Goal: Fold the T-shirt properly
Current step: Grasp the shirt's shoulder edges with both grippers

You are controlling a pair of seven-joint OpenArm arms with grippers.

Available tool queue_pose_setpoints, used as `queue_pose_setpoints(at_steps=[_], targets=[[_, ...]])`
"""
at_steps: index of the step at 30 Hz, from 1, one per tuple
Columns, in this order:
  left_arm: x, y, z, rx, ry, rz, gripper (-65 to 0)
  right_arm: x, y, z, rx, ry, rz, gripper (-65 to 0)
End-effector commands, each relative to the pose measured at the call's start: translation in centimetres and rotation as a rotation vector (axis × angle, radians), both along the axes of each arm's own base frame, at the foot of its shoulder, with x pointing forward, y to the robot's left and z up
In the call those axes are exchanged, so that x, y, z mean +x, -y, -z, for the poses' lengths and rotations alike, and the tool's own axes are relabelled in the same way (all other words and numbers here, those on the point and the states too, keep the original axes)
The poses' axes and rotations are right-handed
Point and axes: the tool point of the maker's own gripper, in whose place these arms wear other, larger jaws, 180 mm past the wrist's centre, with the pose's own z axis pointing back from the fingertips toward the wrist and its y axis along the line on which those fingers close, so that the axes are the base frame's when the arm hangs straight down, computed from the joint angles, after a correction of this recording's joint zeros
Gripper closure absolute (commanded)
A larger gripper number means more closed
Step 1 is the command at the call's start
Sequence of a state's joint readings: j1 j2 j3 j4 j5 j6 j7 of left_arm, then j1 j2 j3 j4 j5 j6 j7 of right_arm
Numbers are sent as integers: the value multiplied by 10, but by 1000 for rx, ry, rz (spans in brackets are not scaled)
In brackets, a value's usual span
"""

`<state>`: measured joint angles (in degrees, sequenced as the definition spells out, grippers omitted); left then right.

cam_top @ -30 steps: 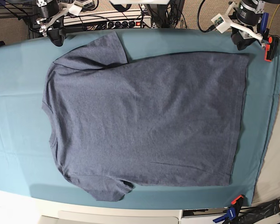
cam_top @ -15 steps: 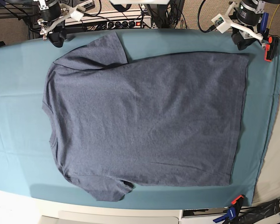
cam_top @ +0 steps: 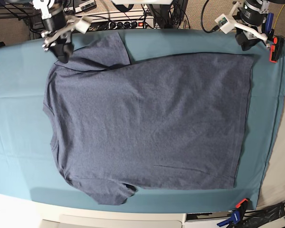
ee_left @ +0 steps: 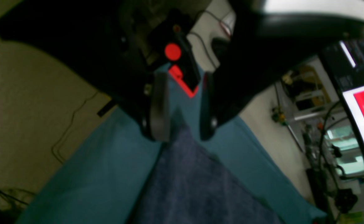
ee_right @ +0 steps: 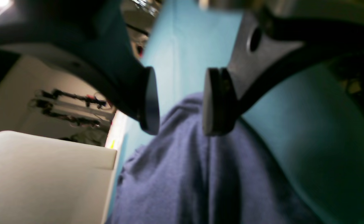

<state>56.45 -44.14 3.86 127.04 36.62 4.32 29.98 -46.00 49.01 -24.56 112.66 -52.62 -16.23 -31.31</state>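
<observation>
The slate-blue T-shirt [cam_top: 147,123] lies spread flat on the teal table cloth [cam_top: 19,118], collar toward the left and hem toward the right. My right gripper [cam_top: 62,54] hangs over the shirt's far left shoulder, beside the upper sleeve. In the right wrist view it [ee_right: 180,102] is open, with shirt fabric [ee_right: 194,174] below the pads and nothing between them. My left gripper [cam_top: 247,46] hovers just beyond the far right hem corner. The left wrist view shows it [ee_left: 182,124] open above that corner [ee_left: 194,180].
An orange-red clamp [cam_top: 274,50] grips the cloth at the back right edge, close to my left gripper. A blue and orange clamp [cam_top: 237,214] sits at the front right edge. A power strip [cam_top: 123,23] and cables run behind the table.
My right gripper has come forward from the table's back left edge to the shirt's shoulder and opened slightly. The left gripper and the shirt have not moved.
</observation>
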Motion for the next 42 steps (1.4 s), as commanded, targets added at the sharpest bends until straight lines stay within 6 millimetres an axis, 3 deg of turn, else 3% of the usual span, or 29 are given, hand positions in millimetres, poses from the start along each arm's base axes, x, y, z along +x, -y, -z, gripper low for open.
queue_pose_setpoints(at_steps=[1,10,16,25,29,35,42], targets=[[2,0,-6,7,21,7,-186,9,0,-10,-16,35,-22,-238],[3,0,-6,6,21,7,-186,-20,7,32,-47,-250,-2,-238],[2,0,-5,-7,13,-1,-186,-19,7,33,-41,-257,6,-238],[1,0,-5,-5,11,-4,-186,5,2,25,-11,-187,28,-238],[1,0,-5,-5,12,-4,-186,-4,-2,33,-21,-242,8,-238],[1,0,-5,-5,12,-4,-186,-29,-25,50,6,-336,-51,-238],[1,0,-5,-6,12,-4,-186,-23,-44,52,62,-328,-45,-207]])
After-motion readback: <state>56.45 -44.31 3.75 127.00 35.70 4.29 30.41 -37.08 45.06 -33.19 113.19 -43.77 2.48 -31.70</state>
